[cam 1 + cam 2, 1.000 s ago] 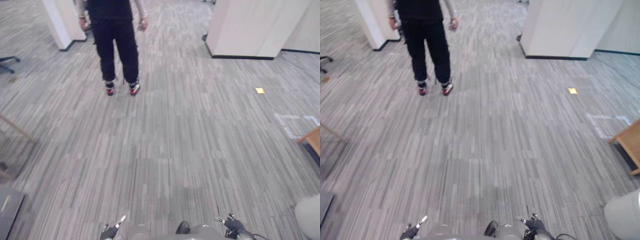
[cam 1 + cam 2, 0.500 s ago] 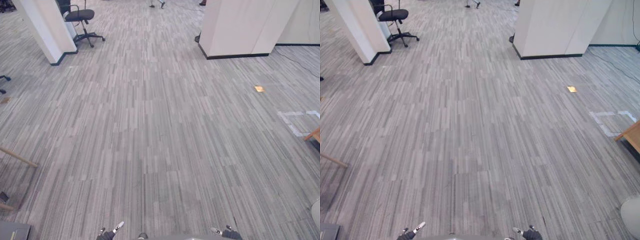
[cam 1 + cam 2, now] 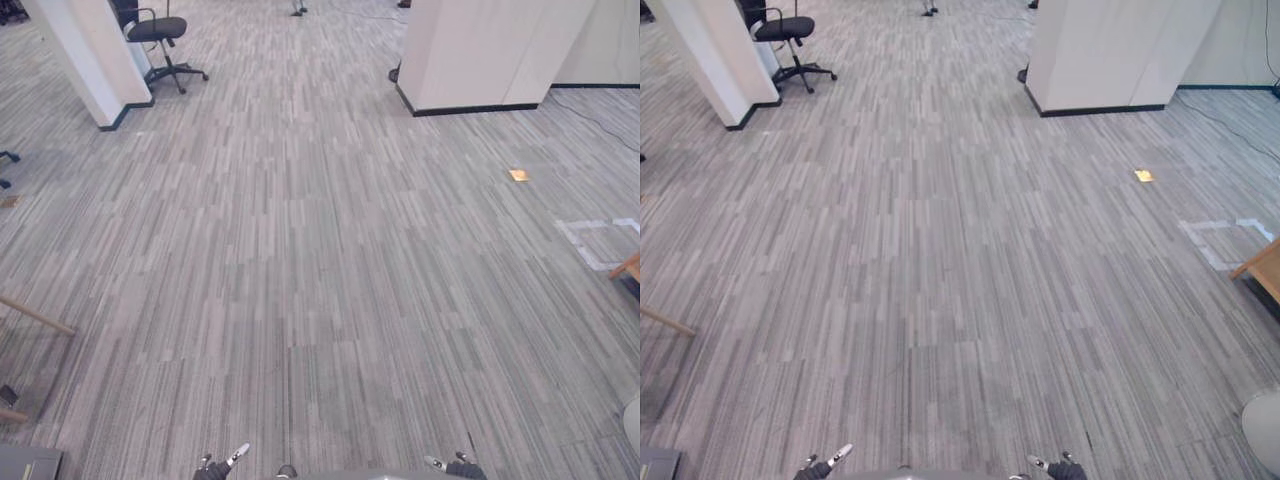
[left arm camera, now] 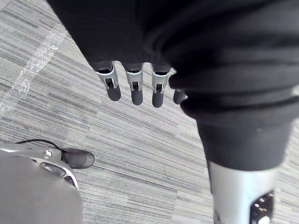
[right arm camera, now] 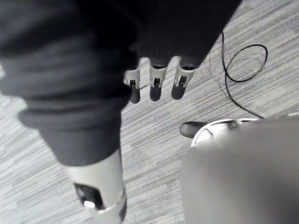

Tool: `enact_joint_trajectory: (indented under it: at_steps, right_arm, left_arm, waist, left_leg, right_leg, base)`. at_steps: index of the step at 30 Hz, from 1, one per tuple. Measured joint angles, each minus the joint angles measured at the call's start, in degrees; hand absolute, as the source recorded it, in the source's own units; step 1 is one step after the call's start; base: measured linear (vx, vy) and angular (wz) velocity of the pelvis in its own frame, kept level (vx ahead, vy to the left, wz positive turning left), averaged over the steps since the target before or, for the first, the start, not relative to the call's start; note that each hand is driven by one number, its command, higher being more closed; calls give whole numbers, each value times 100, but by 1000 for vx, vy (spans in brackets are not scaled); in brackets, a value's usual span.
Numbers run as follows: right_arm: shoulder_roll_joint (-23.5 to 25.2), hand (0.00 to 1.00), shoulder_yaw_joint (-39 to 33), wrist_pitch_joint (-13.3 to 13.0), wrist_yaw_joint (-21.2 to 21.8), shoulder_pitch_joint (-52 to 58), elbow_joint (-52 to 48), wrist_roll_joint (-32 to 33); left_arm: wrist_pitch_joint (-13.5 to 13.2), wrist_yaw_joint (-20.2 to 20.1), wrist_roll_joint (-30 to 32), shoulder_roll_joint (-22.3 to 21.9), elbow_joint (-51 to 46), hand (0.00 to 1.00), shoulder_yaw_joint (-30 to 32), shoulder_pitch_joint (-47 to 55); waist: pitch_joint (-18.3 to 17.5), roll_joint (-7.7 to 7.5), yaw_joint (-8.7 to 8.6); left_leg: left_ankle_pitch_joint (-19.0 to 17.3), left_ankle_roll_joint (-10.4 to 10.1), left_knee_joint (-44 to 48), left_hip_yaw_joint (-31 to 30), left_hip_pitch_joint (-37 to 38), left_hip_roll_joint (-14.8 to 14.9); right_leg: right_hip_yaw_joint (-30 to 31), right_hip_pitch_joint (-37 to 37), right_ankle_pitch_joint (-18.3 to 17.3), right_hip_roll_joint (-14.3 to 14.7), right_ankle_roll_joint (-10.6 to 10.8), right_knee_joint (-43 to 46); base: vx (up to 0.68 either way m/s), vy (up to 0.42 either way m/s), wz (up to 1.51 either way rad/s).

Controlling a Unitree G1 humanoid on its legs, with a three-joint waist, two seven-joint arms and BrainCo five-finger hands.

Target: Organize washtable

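Observation:
My left hand (image 4: 134, 91) hangs at my side over grey striped carpet. Its fingers are straight and hold nothing. My right hand (image 5: 156, 87) hangs the same way on the other side, fingers straight and empty. Both hands also peek in at the bottom edge of the head views, the left hand (image 3: 224, 463) and the right hand (image 3: 455, 465), low above the carpet (image 3: 300, 250).
A black office chair (image 3: 158, 32) stands beside a white pillar (image 3: 85, 55) at the far left. A white wall block (image 3: 490, 50) rises at the far right. A wooden furniture edge (image 3: 1265, 270), a taped outline (image 3: 595, 240) and a yellow floor marker (image 3: 518, 176) lie to the right.
The person in dark clothes who stood ahead one second ago is gone from view. The camera has shifted and the chair now shows. Both hands hang as before.

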Motion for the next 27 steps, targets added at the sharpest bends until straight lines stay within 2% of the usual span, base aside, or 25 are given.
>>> enact_joint_trajectory:
  at_steps: [8,12,15,17,18,19,20,21,22,24,26,27]
  right_arm:
    - [10,0,-7,61,-115,-44,1,-50]
    - [27,0,-8,59,-113,-114,-4,-44]
    - [43,0,-121,58,-110,-140,-6,-22]
    - [90,0,-120,56,-104,-149,-1,34]
    - [73,0,-129,56,-104,-121,2,62]
    - [15,0,-123,52,-105,-84,21,72]
    - [-3,0,-118,52,-104,-58,85,69]
    - [-17,0,-116,54,-107,-29,128,64]
    - [-47,0,-119,56,-111,82,222,57]
    - [-35,0,-137,63,-114,92,168,-28]
    - [-48,0,-147,67,-125,6,69,-124]
    - [-98,0,-199,48,-127,-89,26,-175]
  left_arm:
    - [-3,3,142,54,21,0,-183,-5]
    - [1,13,141,110,26,0,-234,-2]
    - [5,32,137,118,21,0,-239,-34]
    - [6,111,136,212,20,0,-235,-119]
    - [3,116,135,213,14,0,-231,-156]
    - [-1,115,134,203,12,0,-197,-181]
    - [7,113,130,224,2,0,-153,-244]
    - [7,115,127,218,-5,0,-129,-241]
    - [21,118,125,211,-1,0,-115,-194]
    - [9,120,126,249,-10,0,-106,-127]
    - [14,110,132,203,-1,0,-117,-125]
    - [32,110,133,146,11,0,-119,-115]
  waist:
    - [30,2,-30]
    - [82,-6,-139]
    - [190,-3,-139]
    - [305,-95,-162]
    - [339,-63,-158]
    - [391,29,-166]
    - [546,35,-194]
    - [607,45,-210]
    - [658,66,-189]
    - [695,-97,-123]
    - [678,-87,-127]
    - [715,-7,-138]
  left_leg:
    - [0,-5,-3,73,61,10]
    - [-2,-9,-3,97,69,73]
    - [-22,-39,49,145,71,139]
    - [-486,-80,996,32,-381,336]
    - [-820,-104,1730,-77,-734,540]
    - [-1133,-153,2688,-166,-1160,863]
    - [-1110,-107,3738,-154,-1629,1121]
    - [-1032,-34,4155,-110,-1800,1282]
    - [-794,-11,4676,95,-1932,1491]
    - [-588,38,5015,398,-2156,1575]
    - [-740,60,4211,496,-2226,1443]
    - [-696,55,3173,451,-2235,1238]
  right_leg:
    - [-33,105,26,4,42,-67]
    - [-38,104,31,23,49,-67]
    - [-7,53,-88,25,5,203]
    - [-106,0,-254,20,-55,440]
    - [-207,10,-347,96,-102,484]
    - [-380,62,-460,215,-97,514]
    - [-601,238,-526,322,-102,510]
    - [-690,347,-571,361,-95,507]
    - [-786,596,-646,383,-99,450]
    - [-802,748,-634,315,-103,290]
    - [-803,682,-620,255,-81,288]
    - [-755,553,-594,197,-38,290]
  base:
    - [-7,-5,0]
    - [-45,-29,-1]
    - [-24,-27,-4]
    - [-38,-64,21]
    - [-6,-134,42]
    - [-14,-134,66]
    - [-9,-132,70]
    - [31,-87,76]
    - [43,-64,50]
    - [65,-43,25]
    - [55,36,-1]
    - [80,171,-20]
